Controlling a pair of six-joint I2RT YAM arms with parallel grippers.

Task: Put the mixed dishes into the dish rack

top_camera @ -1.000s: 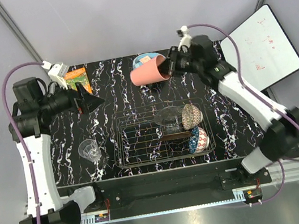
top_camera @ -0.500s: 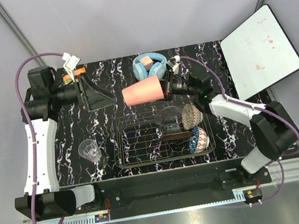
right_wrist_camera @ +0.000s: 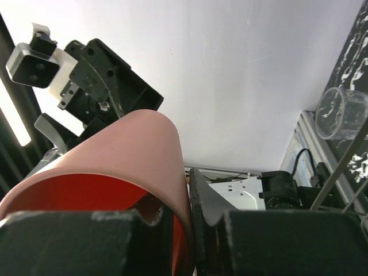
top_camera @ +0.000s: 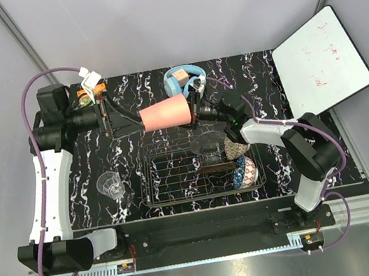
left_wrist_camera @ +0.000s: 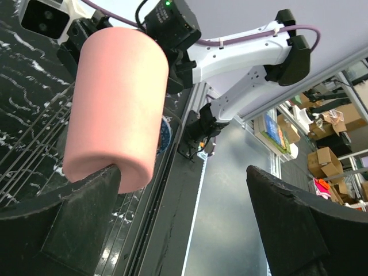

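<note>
The salmon-pink cup [top_camera: 165, 115] hangs sideways in the air above the far edge of the dish rack [top_camera: 168, 167]. My right gripper [top_camera: 193, 111] is shut on its rim, one finger inside the red mouth [right_wrist_camera: 86, 201] and one outside. My left gripper [top_camera: 129, 122] stands wide open right at the cup's closed base [left_wrist_camera: 115, 109], whose end sits beside one finger [left_wrist_camera: 75, 224]; nothing is gripped. In the rack lean a beige-brown bowl [top_camera: 236, 143], a blue-patterned bowl [top_camera: 246, 171] and a clear glass dish [top_camera: 207, 144]. A small glass tumbler [top_camera: 111, 184] stands on the table left of the rack.
Light-blue headphones [top_camera: 182, 79] lie at the table's far edge behind the cup. An orange book [top_camera: 85, 96] shows partly behind the left arm. A white board [top_camera: 320, 62] leans off the far right corner. The tumbler [right_wrist_camera: 342, 112] also shows in the right wrist view.
My right arm has carried the cup leftwards and lower, from the far right toward the left gripper. The left arm has swung its open gripper up toward the cup's base.
</note>
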